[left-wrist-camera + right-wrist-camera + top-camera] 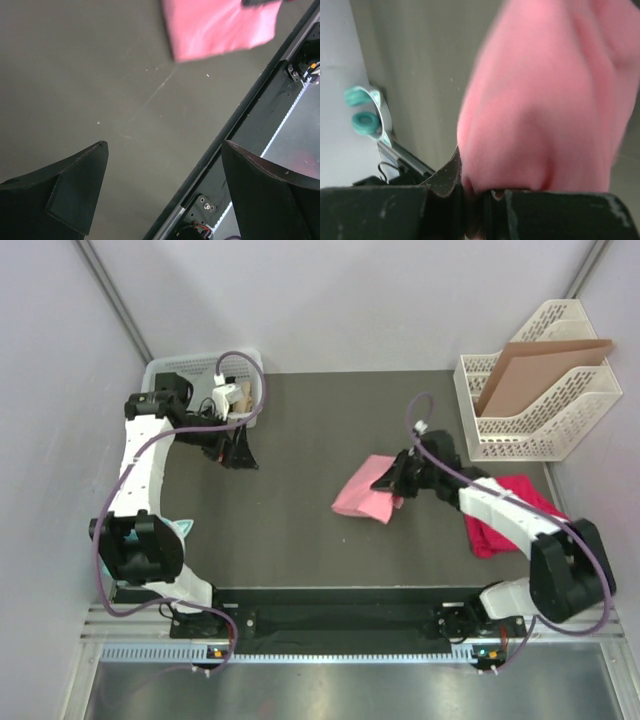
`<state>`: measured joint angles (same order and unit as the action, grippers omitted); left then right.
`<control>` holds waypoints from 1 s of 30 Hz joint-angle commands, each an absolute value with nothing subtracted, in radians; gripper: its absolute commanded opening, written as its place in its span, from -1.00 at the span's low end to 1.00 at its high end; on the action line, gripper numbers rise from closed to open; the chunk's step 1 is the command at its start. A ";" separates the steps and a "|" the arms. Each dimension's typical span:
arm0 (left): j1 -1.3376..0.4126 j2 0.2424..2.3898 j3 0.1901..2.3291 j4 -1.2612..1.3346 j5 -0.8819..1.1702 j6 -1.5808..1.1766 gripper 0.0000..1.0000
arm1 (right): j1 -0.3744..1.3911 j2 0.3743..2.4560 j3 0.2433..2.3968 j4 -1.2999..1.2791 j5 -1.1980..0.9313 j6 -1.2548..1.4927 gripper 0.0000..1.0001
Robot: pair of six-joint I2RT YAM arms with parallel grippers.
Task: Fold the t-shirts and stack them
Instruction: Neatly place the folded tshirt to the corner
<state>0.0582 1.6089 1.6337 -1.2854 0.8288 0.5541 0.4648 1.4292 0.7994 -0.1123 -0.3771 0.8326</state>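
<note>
The folded salmon-pink t-shirt [363, 495] hangs over mid-table, its right edge pinched in my right gripper [397, 483]. In the right wrist view the pink cloth [540, 110] fills much of the frame and runs down between the shut fingers [445, 175]. It also shows in the left wrist view [220, 25] at the top. The darker magenta-red t-shirt [500, 515] lies crumpled at the right, partly under my right arm. My left gripper [238, 455] is open and empty at the far left, above bare table [150, 100].
A white bin [200, 375] with small items stands at the back left, just behind the left gripper. A white mesh file rack [540, 400] holding a brown cardboard sheet [535, 365] stands at the back right. The black base rail [340, 605] runs along the near edge.
</note>
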 commanded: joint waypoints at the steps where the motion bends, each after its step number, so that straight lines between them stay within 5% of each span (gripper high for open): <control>1: 0.061 1.549 1.583 -1.359 0.833 0.568 0.98 | 0.309 1.213 0.897 -0.389 -0.335 0.675 -1.00; 10: 0.072 1.552 1.589 -1.344 0.833 0.546 0.98 | -0.130 0.986 0.928 -0.662 -0.383 0.509 -1.00; 18: 0.072 1.559 1.588 -1.348 0.816 0.551 0.98 | -0.267 0.949 0.974 -0.733 -0.239 0.526 -1.00; 30: 0.075 1.577 1.618 -1.365 0.787 0.569 0.98 | -0.400 1.157 1.203 -0.802 -0.126 0.511 -1.00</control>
<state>0.0689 1.5711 1.5764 -1.3319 0.7876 0.5461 -0.3698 1.1294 1.1164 -0.7937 -0.1936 0.5320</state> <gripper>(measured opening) 0.991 0.079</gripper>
